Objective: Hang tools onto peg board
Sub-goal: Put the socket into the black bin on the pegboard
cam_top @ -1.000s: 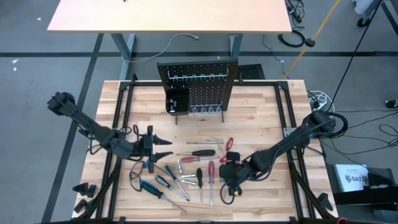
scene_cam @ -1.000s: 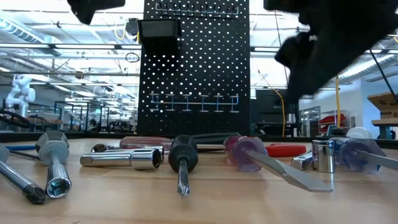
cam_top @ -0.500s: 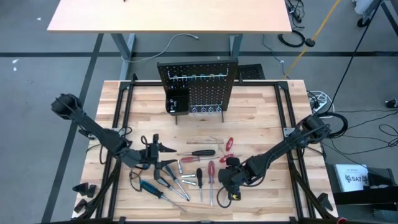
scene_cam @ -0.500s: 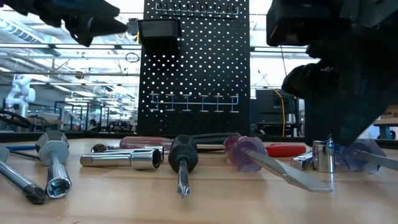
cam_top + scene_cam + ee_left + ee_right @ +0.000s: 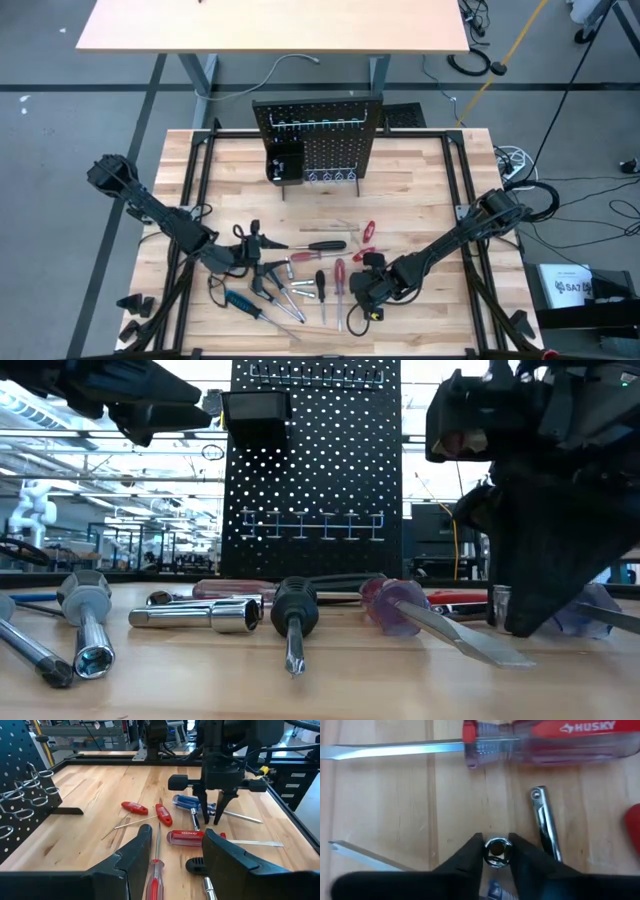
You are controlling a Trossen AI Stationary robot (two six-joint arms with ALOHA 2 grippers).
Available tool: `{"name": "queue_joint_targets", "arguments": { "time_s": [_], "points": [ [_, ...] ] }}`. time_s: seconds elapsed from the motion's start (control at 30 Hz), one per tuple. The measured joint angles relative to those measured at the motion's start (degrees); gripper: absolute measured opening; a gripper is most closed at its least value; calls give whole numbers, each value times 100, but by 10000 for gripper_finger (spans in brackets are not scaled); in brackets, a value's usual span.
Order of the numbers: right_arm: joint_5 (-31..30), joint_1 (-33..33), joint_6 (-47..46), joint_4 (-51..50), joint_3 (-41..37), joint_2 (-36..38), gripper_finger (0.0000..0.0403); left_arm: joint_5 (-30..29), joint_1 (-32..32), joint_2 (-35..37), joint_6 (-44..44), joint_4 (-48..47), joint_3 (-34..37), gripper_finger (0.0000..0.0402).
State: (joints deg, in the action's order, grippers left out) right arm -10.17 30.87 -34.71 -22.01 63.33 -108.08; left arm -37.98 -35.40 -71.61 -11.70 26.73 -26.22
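Several hand tools (image 5: 300,275) lie flat on the wooden tabletop: red, blue and black-handled screwdrivers, small red-handled tools with thin rods and silvery sockets. The black peg board (image 5: 318,140) stands upright at the far middle, with hooks and a small bin. My right gripper (image 5: 496,851) points down among the right-hand tools, shut on a small silvery socket (image 5: 496,852). My left gripper (image 5: 172,855) is open, hovering above the left part of the tool cluster and touching nothing. A red-handled screwdriver (image 5: 156,872) lies below its fingers. My right gripper pinches the small socket by its round outer wall (image 5: 487,854) between its two fingertips (image 5: 476,849). The fingers come from above, pointing down. The socket stands upright with its open hex end facing up, and its lower end seems to rest on the table.
A Husky red-handled screwdriver (image 5: 545,740) and a silvery extension bar (image 5: 545,825) lie close to the socket. A blue-handled screwdriver (image 5: 187,802) lies by the right gripper. Black frame rails (image 5: 195,190) run along the table's sides. Bare wood (image 5: 320,205) lies between tools and peg board.
My right gripper has come down from above the tools until its fingers reach the table around the socket. My left gripper has moved toward the table's right and near edges and now sits over the left tools. No tool has moved.
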Motion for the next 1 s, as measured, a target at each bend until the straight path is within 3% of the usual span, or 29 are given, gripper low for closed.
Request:
{"name": "queue_joint_targets", "arguments": {
  "time_s": [0.17,0.47,0.67,1.0],
  "points": [
    [-39,0,22,147,0,1,51,37,0,-2,6,247,0,183],
    [-332,0,247,553,-4,617,51,994,-42,-2,688,1417,-2,183],
    [-637,-19,957,1719,-2,1236,51,1062,-185,-258,2264,2408,-60,183],
    [-639,-160,1826,3733,0,1690,53,802,-299,-1249,5657,2493,-1248,182]
  ]
}}
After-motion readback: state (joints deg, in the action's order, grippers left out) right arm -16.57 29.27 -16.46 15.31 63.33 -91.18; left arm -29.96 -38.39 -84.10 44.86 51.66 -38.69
